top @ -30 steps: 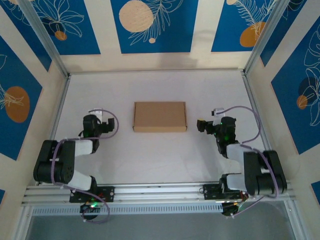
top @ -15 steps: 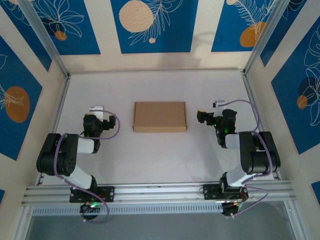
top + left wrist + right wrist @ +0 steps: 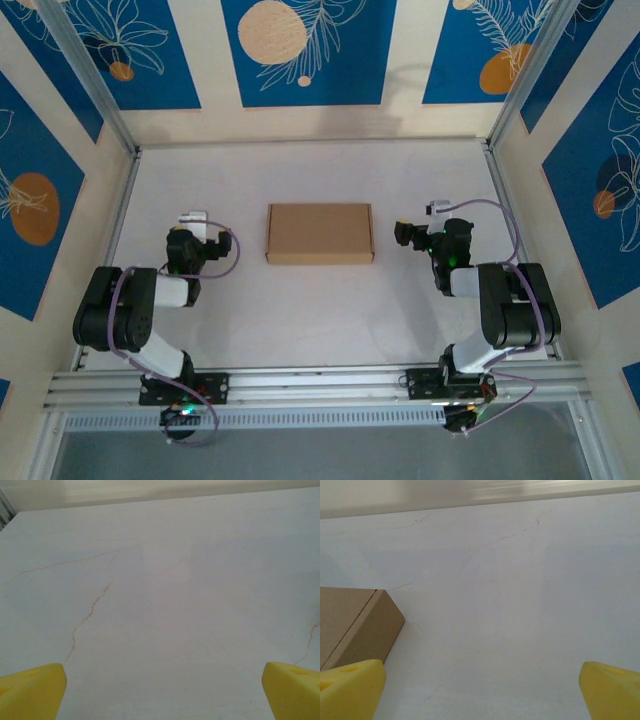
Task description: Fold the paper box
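The paper box point(image 3: 320, 233) lies shut on the white table, a shallow brown cardboard rectangle midway between the arms. My left gripper point(image 3: 192, 232) rests low to the box's left, apart from it. In the left wrist view its yellow fingertips point(image 3: 31, 690) stand wide apart, so the left gripper point(image 3: 162, 695) is open over bare table. My right gripper point(image 3: 408, 236) sits just right of the box without touching it. The right gripper point(image 3: 482, 692) is open too, nothing between its pads, and a corner of the paper box point(image 3: 357, 625) shows at the left.
Patterned blue and cream walls point(image 3: 310, 50) enclose the table on three sides. An aluminium rail point(image 3: 320, 385) with the arm bases runs along the near edge. Thin hairline cracks mark the white table point(image 3: 165, 590).
Both arms have lifted slightly; both grippers stay open. The box has not moved.
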`<control>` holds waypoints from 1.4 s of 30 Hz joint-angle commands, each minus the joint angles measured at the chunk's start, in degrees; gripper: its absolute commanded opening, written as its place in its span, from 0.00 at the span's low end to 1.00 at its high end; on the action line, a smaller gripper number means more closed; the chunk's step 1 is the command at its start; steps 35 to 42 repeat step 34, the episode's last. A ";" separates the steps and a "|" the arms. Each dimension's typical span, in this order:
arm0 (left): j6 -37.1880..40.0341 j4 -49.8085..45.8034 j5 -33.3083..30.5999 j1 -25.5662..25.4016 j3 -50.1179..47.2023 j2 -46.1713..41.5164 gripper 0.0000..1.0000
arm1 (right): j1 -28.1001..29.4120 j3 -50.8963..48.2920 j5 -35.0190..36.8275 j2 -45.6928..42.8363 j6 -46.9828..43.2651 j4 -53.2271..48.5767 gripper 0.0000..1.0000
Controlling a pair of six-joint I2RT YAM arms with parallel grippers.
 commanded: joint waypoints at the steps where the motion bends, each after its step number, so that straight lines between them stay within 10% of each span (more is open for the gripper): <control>1: 0.96 2.25 1.51 -0.28 -0.60 -0.46 1.00 | 0.23 -0.16 0.53 -0.60 -0.19 -0.06 0.99; 42: 1.57 1.99 1.48 -0.72 -0.37 -0.49 1.00 | 0.18 -0.16 0.53 -0.60 -0.14 -0.07 0.99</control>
